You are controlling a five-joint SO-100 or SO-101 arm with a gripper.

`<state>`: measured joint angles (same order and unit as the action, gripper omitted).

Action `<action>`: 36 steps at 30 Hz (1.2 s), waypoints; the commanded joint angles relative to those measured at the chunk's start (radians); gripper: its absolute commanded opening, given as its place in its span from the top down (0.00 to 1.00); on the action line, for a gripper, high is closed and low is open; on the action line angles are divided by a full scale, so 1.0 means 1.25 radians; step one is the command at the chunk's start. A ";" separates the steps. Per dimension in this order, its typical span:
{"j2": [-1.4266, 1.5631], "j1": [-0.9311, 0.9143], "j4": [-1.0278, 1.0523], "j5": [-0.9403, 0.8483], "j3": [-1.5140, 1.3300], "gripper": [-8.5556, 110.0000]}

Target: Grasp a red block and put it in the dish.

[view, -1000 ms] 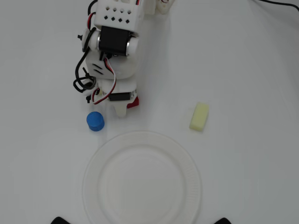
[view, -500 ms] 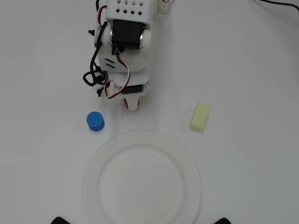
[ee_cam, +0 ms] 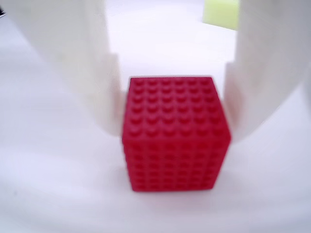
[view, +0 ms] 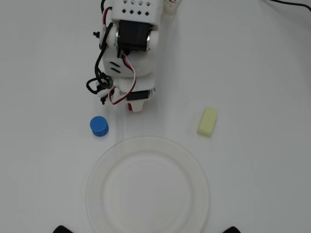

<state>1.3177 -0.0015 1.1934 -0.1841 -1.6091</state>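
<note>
the hand [ee_cam: 172,104] has its two white fingers [ee_cam: 82,63] down on either side of the red block [ee_cam: 175,133], pressing on its left and right faces as far as the wrist view shows, so i'd say it is pinching the block rather than spread. the block sits between them on the white surface [view: 262,73], studded top up; being a cube it has no long axis, and its faces look roughly square to the fingers, which seems to suit a flat grip. from overhead the arm hides nearly all of it; only a red sliver [view: 129,106] shows under the wrist, just beyond the far rim of the dish [view: 97,170], which lies empty. a blue cylinder [view: 99,126] stands to the left and a pale yellow block [view: 207,121] lies to the right, both clear of the short path to the dish.
</note>
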 commanded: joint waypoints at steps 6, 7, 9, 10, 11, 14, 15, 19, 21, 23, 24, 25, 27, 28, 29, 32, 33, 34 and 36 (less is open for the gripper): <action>0.290 -0.034 -0.112 -0.018 -0.096 0.93; 0.345 -0.034 -0.166 -0.032 -0.146 0.93; 0.439 -0.026 -0.241 -0.055 -0.220 0.93; 0.477 -0.020 -0.268 -0.060 -0.245 0.93; 0.508 -0.012 -0.291 -0.064 -0.268 0.93; 0.579 0.005 -0.417 -0.079 -0.342 0.93; 0.587 0.010 -0.460 -0.086 -0.362 0.93; 0.547 0.021 -0.572 -0.093 -0.368 0.93; 0.504 0.028 -0.605 -0.094 -0.349 0.93; 0.447 0.034 -0.606 -0.085 -0.299 0.93; 0.415 0.037 -0.606 -0.075 -0.270 0.93; 0.380 0.039 -0.606 -0.067 -0.241 0.93; 0.313 0.048 -0.603 -0.061 -0.180 0.93; 0.280 0.052 -0.603 -0.058 -0.153 0.93; 0.249 0.055 -0.600 -0.054 -0.124 0.93; 0.172 0.066 -0.578 -0.045 -0.047 0.93; 0.148 0.067 -0.568 -0.042 -0.025 0.93; 0.129 0.070 -0.561 -0.039 -0.009 0.93; 0.094 0.075 -0.558 -0.036 0.009 0.93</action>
<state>1.4481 0.0706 0.4893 -0.2347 -1.6843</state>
